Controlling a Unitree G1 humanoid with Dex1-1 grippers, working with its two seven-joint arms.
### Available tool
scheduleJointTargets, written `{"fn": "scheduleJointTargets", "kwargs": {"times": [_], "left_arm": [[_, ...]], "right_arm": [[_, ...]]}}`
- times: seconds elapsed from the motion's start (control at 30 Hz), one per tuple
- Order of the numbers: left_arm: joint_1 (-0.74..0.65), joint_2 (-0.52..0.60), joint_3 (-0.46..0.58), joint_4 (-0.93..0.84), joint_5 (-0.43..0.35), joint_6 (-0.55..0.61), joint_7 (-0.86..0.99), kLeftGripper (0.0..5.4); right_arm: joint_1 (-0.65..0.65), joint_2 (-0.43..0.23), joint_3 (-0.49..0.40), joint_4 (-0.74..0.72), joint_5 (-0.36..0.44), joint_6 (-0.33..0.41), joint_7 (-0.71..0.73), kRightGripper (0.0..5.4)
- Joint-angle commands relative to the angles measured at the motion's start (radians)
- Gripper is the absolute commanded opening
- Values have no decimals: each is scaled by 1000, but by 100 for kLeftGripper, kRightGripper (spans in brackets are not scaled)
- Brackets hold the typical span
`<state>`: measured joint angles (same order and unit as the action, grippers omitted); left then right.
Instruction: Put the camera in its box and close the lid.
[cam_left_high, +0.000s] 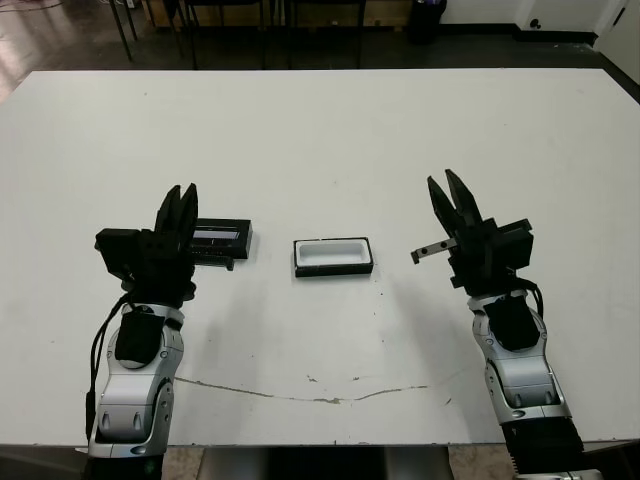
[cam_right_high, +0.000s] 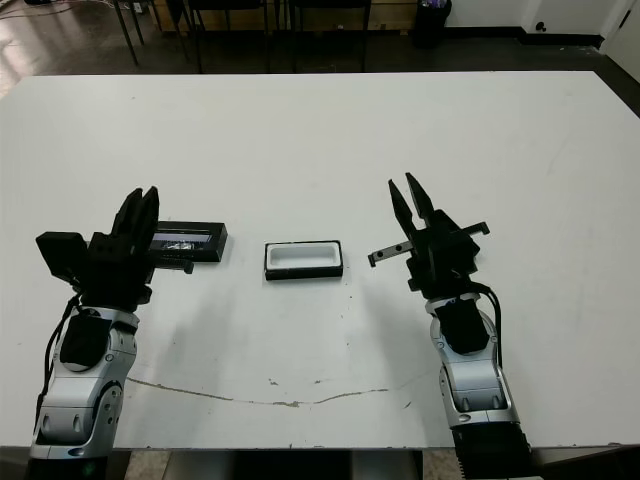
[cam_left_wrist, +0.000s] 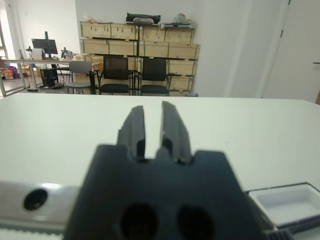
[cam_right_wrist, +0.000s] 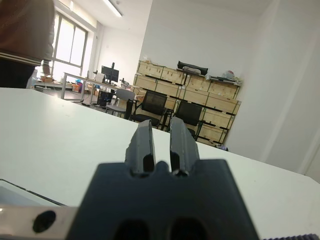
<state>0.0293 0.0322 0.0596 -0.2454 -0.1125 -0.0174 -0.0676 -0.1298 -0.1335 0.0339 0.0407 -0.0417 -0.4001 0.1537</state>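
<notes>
— Left pincer (cam_left_high: 183, 205) first: we see its two black fingers raised off the bench (cam_left_high: 320, 130) with only a narrow slit between them, and nothing in the slit. It hangs just in front of the lid (cam_left_high: 222, 238).

— Agreed. Our right pincer (cam_left_high: 450, 200) looks much the same, fingers parted by a small gap and empty, well to the right of the box (cam_left_high: 333, 256).

— We place the box near the middle of the bench, open side up, its white lining bare.

— And the lid lies flat just to the left of it, a small stretch of bench between them, its pale glossy strip facing up. Part of it is hidden behind our left pincer.

— As for the camera, we cannot make it out with any certainty in these views.

— In the right wrist view a person (cam_right_wrist: 25, 40) stands beyond the bench.
</notes>
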Motion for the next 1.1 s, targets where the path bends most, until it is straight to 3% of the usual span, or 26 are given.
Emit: {"fn": "scheduleJointTargets", "kwargs": {"times": [0.03,0.27,0.43,0.53,0.67,0.87,1.1], "left_arm": [[17,6,-3,4,16,23,9,1],[-38,-2,-19,71,30,15,12,1],[-31,1,-19,74,33,0,13,1],[-19,-2,-14,59,27,-1,15,1],[0,-1,-11,32,19,10,16,1],[11,2,-13,13,15,15,11,1],[6,4,-16,19,18,21,11,1]], "right_arm": [[14,-7,1,9,-9,10,0,0],[-41,-18,-4,83,-10,-6,7,0],[-40,-35,-20,70,22,24,30,0],[-46,-59,-44,47,75,77,71,0],[-62,-102,-75,27,76,108,83,0],[-109,-195,-138,5,93,240,109,0],[-145,-319,-170,82,180,367,276,0]]}}
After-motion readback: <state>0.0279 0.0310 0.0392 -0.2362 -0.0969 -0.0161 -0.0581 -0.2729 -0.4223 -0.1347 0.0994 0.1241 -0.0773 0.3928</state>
